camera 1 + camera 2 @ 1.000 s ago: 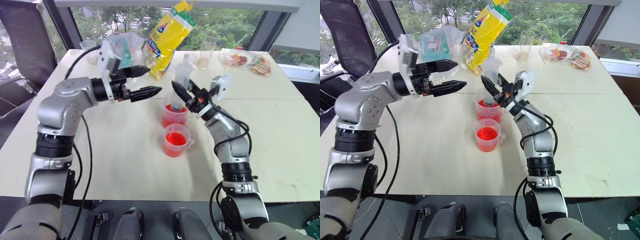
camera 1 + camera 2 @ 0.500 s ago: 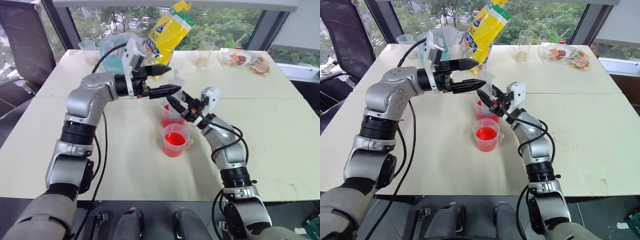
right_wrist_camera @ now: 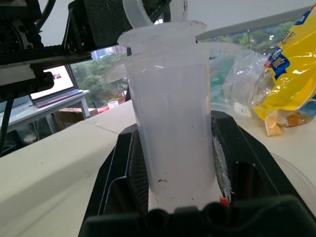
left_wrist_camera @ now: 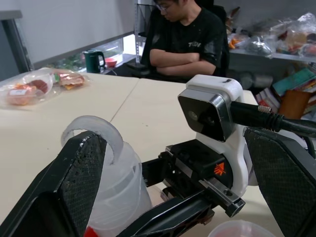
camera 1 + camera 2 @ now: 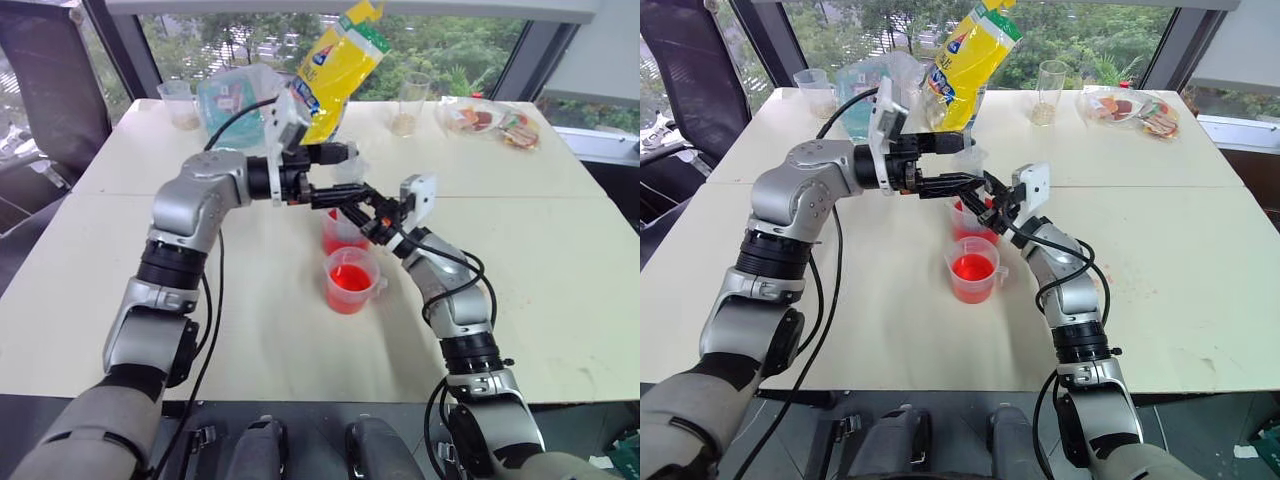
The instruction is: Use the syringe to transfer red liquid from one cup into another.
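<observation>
Fingers of the right gripper (image 3: 170, 163) are clamped on the thick clear barrel of the syringe (image 3: 168, 113), which stands upright with its tip down in the far cup (image 5: 343, 232); the left gripper (image 5: 958, 162) has its fingers spread wide on either side of the ring-ended plunger (image 4: 98, 136). Stiff, light and smooth, the syringe likely slips under a loose hold, so the ring is the place to pull. The near cup (image 5: 351, 280) holds red liquid (image 5: 349, 277) on the bench (image 5: 250, 300).
</observation>
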You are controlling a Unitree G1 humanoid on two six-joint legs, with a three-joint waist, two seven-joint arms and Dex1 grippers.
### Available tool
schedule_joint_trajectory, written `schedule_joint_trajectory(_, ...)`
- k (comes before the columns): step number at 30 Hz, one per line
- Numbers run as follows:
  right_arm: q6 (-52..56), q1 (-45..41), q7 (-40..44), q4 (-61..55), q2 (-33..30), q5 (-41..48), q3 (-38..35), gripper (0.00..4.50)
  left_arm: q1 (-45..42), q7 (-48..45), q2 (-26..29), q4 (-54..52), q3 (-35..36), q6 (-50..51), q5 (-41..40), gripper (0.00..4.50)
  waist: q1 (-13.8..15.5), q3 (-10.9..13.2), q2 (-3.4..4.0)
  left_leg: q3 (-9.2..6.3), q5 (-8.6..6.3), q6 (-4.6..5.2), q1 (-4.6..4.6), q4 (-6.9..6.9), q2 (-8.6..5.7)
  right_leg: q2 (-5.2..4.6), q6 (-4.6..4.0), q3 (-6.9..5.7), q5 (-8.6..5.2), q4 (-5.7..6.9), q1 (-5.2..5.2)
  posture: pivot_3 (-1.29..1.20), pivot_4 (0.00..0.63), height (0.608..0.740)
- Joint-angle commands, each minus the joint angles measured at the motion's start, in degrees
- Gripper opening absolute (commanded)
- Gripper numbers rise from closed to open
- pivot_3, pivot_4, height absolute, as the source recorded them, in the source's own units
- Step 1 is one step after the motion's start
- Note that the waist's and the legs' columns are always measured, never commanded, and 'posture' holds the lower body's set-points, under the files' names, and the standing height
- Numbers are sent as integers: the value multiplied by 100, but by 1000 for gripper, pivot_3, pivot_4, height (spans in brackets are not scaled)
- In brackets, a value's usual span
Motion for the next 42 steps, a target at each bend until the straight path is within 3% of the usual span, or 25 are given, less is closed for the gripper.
schedule_joint_trajectory(1, -95, -153, 0, -123, -36, 26, -9, 1377, -190, 12, -45, -86, 84, -43, -8, 4500, 7, 0, 0, 0, 0, 0, 0, 0, 0, 0, 0, 0, 0, 0, 0, 0, 150, 740)
schedule_joint_trajectory(2, -87, -150, 2, -130, -41, 28, -4, 1377, -218, 33, -86, -23, 111, -51, -22, 4500, 12, 0, 0, 0, 0, 0, 0, 0, 0, -1, 0, 0, 0, 0, 0, 0, 150, 740)
schedule_joint_trajectory(5, -73, -131, 8, -148, -47, 27, 16, 1377, -301, 116, -184, 165, 157, -106, 3, 3703, 18, 0, 0, 0, 0, 0, 0, 1, -1, -1, 0, 0, 0, 0, 1, 0, 150, 740)
schedule_joint_trajectory(7, -71, -119, 13, -154, -48, 17, 33, 1377, -319, 111, -212, 225, 159, -142, 20, 2559, 15, 0, 0, 0, 0, 0, 0, 1, -2, -1, 0, 0, 0, 0, 1, 0, 150, 740)
schedule_joint_trajectory(13, 12, -98, 49, -180, -83, 25, 85, 1377, -325, 123, -292, 286, 198, -193, 93, 17, 15, 0, 0, 0, 0, 0, 0, 1, -1, -1, 0, 0, 0, 0, 0, 0, 150, 740)
schedule_joint_trajectory(42, 668, 122, 278, -112, -292, -36, 336, 1377, -915, 372, -144, 438, 625, -527, 136, 17, 18, 0, 0, 0, 0, 0, 0, 1, -2, -1, 0, 0, 0, 0, 0, 0, 150, 740)
